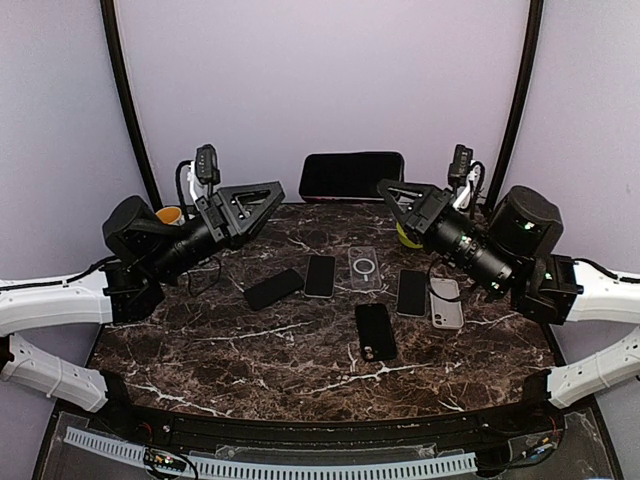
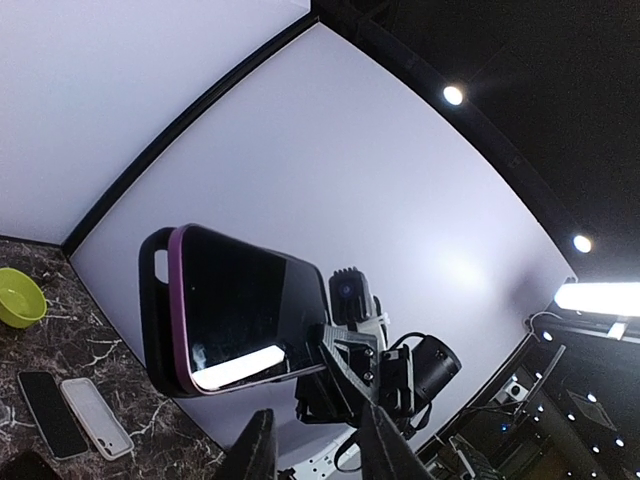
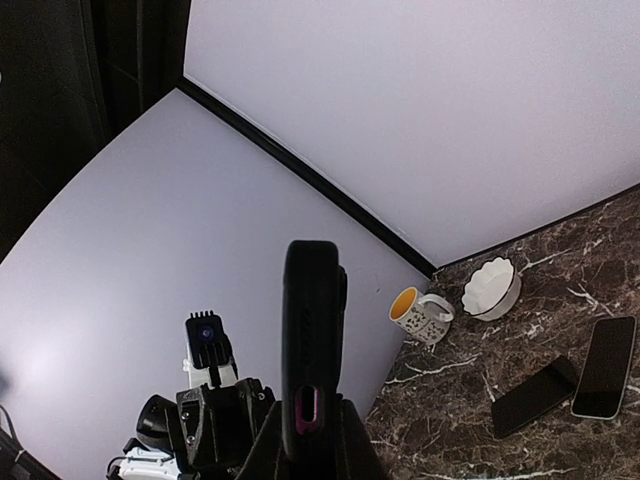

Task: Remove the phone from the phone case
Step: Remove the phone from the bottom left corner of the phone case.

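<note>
A phone (image 2: 240, 300) with a dark screen and a purple rim sits in a black phone case (image 2: 157, 310), held in the air at the back middle of the table (image 1: 352, 176). My right gripper (image 3: 310, 400) is shut on one end of the case (image 3: 312, 320), which shows edge-on in the right wrist view. My left gripper (image 2: 318, 408) is open just below and in front of the phone with nothing between its fingers (image 2: 258, 450). In the top view the left gripper (image 1: 275, 192) is beside the phone's left end, the right gripper (image 1: 385, 188) at its right end.
On the marble table (image 1: 250, 350) lie two dark phones (image 1: 273, 288) (image 1: 320, 275), a clear case (image 1: 364, 267), another phone (image 1: 412, 292), a grey case (image 1: 446, 302) and a black case (image 1: 375, 331). A mug (image 3: 421, 314), a white bowl (image 3: 491, 288) and a green bowl (image 2: 18, 297) stand at the back.
</note>
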